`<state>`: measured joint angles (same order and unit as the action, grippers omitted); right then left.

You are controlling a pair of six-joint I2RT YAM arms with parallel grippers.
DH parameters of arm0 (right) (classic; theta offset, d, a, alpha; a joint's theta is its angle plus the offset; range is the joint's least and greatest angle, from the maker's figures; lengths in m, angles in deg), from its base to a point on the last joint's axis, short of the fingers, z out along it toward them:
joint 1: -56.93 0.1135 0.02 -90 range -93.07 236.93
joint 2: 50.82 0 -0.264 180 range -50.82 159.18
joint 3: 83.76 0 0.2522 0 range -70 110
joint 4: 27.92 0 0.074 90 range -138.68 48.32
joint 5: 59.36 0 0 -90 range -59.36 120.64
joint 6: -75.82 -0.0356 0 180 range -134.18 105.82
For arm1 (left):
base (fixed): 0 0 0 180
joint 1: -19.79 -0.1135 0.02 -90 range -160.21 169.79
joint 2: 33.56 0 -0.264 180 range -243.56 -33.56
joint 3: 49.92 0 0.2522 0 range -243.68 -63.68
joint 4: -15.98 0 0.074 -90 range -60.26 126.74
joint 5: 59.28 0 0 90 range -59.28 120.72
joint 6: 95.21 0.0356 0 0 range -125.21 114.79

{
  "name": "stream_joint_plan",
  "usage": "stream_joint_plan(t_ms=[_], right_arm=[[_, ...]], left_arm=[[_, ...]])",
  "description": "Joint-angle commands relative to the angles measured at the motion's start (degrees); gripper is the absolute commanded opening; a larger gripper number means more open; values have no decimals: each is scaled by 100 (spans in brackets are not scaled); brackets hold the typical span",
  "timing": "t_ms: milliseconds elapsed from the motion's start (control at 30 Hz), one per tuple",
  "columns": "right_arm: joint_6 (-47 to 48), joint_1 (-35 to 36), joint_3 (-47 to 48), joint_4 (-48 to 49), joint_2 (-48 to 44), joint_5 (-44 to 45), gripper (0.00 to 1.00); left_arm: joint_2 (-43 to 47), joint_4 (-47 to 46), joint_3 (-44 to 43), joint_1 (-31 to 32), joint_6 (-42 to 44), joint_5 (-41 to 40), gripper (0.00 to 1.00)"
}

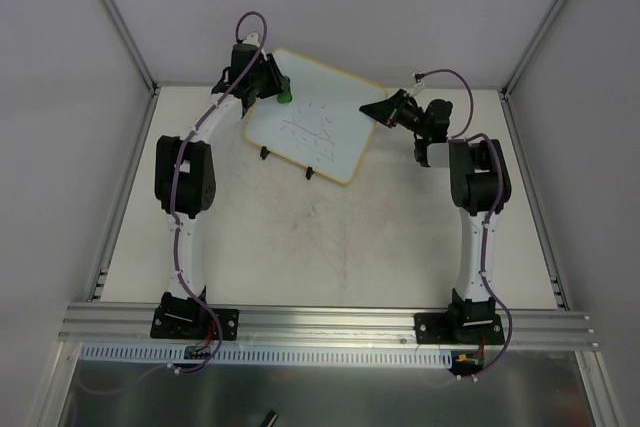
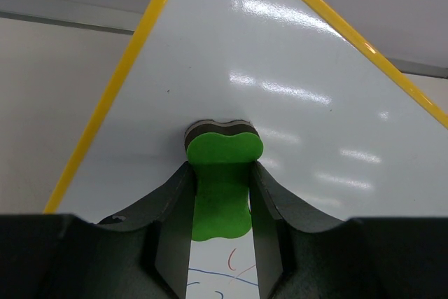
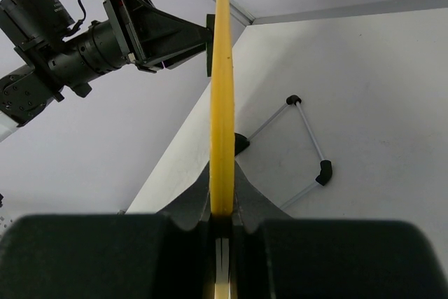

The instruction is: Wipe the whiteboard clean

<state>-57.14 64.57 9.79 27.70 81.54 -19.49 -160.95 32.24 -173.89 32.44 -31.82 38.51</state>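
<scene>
The right gripper point(image 1: 374, 110) clamps the yellow-framed, scribbled whiteboard point(image 1: 340, 152); the left gripper point(image 1: 278, 87) holds a green eraser point(image 1: 285, 97).

The whiteboard point(image 1: 330, 142) blocks the far middle; bare table point(image 1: 330, 247) in front gives passing room.

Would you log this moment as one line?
left gripper shut on eraser | right gripper shut on whiteboard edge | drawing unerased

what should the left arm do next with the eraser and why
Probably drag the green eraser from the corner of the whiteboard toward its middle. The left gripper holds it against clean board, while the pen marks lie unerased in the centre; the right gripper clamps the frame edge, steadying it.
</scene>
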Motion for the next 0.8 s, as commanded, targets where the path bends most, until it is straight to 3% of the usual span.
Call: stream_joint_plan(t_ms=[0, 233, 767], right_arm=[[569, 27, -60, 295, -377, -357, 0], [578, 62, -51, 286, -395, -375, 0], [561, 71, 2, 286, -386, -401, 0]], left_arm=[[-180, -189, -272, -34, -55, 117, 0], [-304, -215, -439, 141, 42, 249, 0], [-453, -382, -984, 1284, 1182, 275, 0]])
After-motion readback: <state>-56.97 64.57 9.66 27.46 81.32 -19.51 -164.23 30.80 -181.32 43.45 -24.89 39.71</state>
